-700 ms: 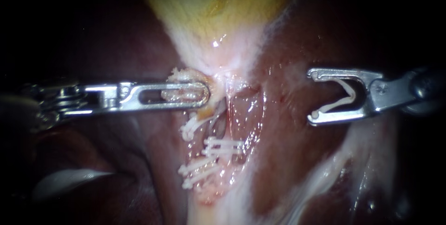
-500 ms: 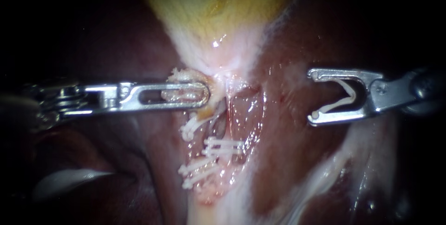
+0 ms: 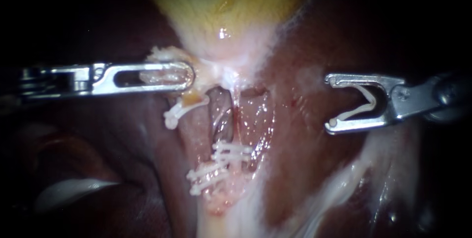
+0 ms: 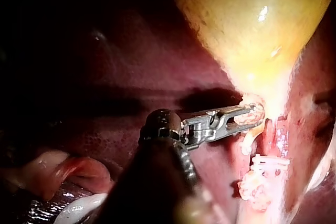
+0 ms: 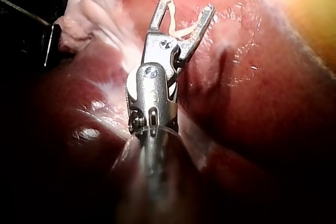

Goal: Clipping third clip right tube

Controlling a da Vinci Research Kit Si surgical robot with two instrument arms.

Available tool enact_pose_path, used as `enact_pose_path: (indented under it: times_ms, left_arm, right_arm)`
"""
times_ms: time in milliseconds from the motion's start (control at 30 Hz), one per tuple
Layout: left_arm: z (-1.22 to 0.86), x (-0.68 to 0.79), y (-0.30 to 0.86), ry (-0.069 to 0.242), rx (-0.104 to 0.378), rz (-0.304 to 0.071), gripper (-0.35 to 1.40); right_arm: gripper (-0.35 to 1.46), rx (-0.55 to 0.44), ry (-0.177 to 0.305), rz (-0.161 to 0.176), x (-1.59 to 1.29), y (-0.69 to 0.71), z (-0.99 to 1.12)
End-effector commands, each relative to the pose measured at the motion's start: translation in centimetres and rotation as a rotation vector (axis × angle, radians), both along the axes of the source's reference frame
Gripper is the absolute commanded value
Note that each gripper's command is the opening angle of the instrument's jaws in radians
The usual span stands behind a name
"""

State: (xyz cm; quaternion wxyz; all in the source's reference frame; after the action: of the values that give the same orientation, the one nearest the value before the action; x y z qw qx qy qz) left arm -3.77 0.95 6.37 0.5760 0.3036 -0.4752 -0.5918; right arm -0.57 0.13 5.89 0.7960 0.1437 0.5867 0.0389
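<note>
My left instrument (image 3: 169, 76) comes in from the left, its slotted jaws shut on pale tissue at the neck of the yellow gallbladder (image 3: 221, 2). Below the neck run two pink tubes, the left tube (image 3: 194, 127) and the right tube (image 3: 248, 120), with a dark gap between them. One white clip (image 3: 173, 115) sits high on the left tube; more clips (image 3: 231, 152) cross lower down. My right instrument (image 3: 330, 104) hangs over the liver, apart from the right tube, jaws wide with an open white clip (image 3: 364, 105) seated between them, as the right wrist view (image 5: 189, 2) also shows.
Dark red liver (image 3: 314, 169) lies on both sides of the tubes. A white band of tissue (image 3: 344, 189) runs along the lower right. A pale smooth object (image 3: 73, 191) lies at the lower left. In the left wrist view the gallbladder (image 4: 252, 24) bulges ahead of the jaws.
My left instrument has pulled the gripped tissue up and to the left, stretching the tubes and widening the gap between them. The upper left clip moved with it. My right instrument stayed still.
</note>
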Motion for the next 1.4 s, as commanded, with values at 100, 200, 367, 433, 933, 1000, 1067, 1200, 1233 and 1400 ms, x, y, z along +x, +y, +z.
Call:
enact_pose_path:
  times_ms: [100, 200, 367, 433, 933, 1000, 1067, 1200, 1233, 1400]
  left_arm:
    - [-0.04, 0.06, 0.04, 0.002, -0.006, -0.007, -0.35]
    - [-0.04, 0.09, 0.06, 0.005, -0.005, -0.011, -0.35]
    - [0.01, 0.14, 0.09, 0.009, -0.006, -0.014, -0.35]
    - [0.03, 0.16, 0.1, 0.009, -0.006, -0.014, -0.35]
    - [0.02, 0.18, 0.09, 0.014, -0.006, -0.02, -0.35]
    - [-0.01, 0.18, 0.09, 0.014, -0.005, -0.02, -0.35]
    - [-0.03, 0.18, 0.09, 0.013, -0.006, -0.023, -0.35]
    - [-0.07, 0.16, 0.07, 0.017, -0.006, -0.027, -0.35]
    - [-0.08, 0.16, 0.06, 0.015, -0.007, -0.03, -0.35]
    - [-0.16, 0.13, 0.03, 0.009, -0.01, -0.025, -0.35]
  right_arm:
    - [0.5, 0.005, -0.001, 0.002, 0.01, -0.01, 0.0]
    - [0.5, 0.01, -0.002, 0.004, 0.02, -0.01, -0.01]
    - [0.5, 0.015, -0.003, 0.007, 0.05, -0.03, 0.0]
    - [0.5, 0.026, -0.005, 0.011, 0.06, -0.03, -0.01]
    - [0.5, 0.148, -0.018, 0.043, 0.24, -0.12, 0.02]
    - [0.5, 0.193, -0.021, 0.052, 0.3, -0.15, 0.05]
    - [0.5, 0.225, -0.024, 0.06, 0.37, -0.19, 0.08]
    - [0.5, 0.327, -0.04, 0.092, 0.55, -0.25, 0.19]
    - [0.5, 0.348, -0.043, 0.098, 0.59, -0.26, 0.22]
    - [0.5, 0.418, -0.061, 0.135, 0.83, -0.25, 0.42]
